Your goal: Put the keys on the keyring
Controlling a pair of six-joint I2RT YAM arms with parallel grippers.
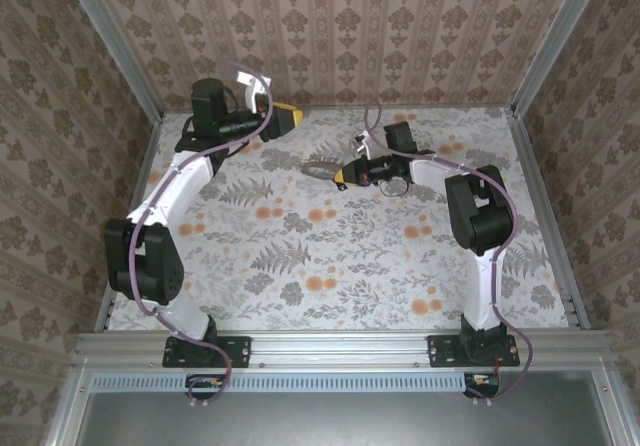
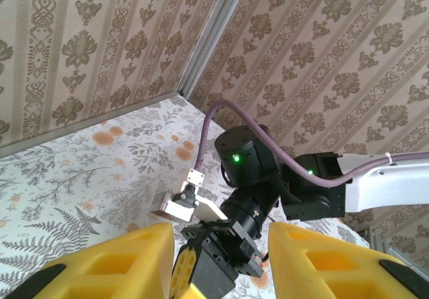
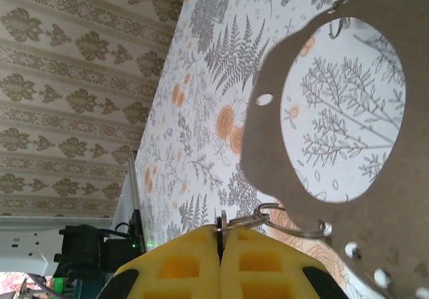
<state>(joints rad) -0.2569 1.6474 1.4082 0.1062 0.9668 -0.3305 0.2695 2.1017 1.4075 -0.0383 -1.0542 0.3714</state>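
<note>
right claw [image 1: 347, 174] pressed together on the keyring [image 1: 318, 169]; left claw [image 1: 288, 116] spread, gripping nothing
tan loop juts from the right claw's tips, over the floral surface [image 1: 300, 256]; its yellow fingers [image 3: 181, 265] pinch a thin wire ring [image 3: 236, 221] at the loop's edge. left claw is raised near the back wall, well apart.

A fern-and-flower patterned table [image 1: 330, 256] sits boxed in by damask-papered walls [image 1: 340, 26] and bare aluminium corner posts [image 1: 111, 36].
</note>
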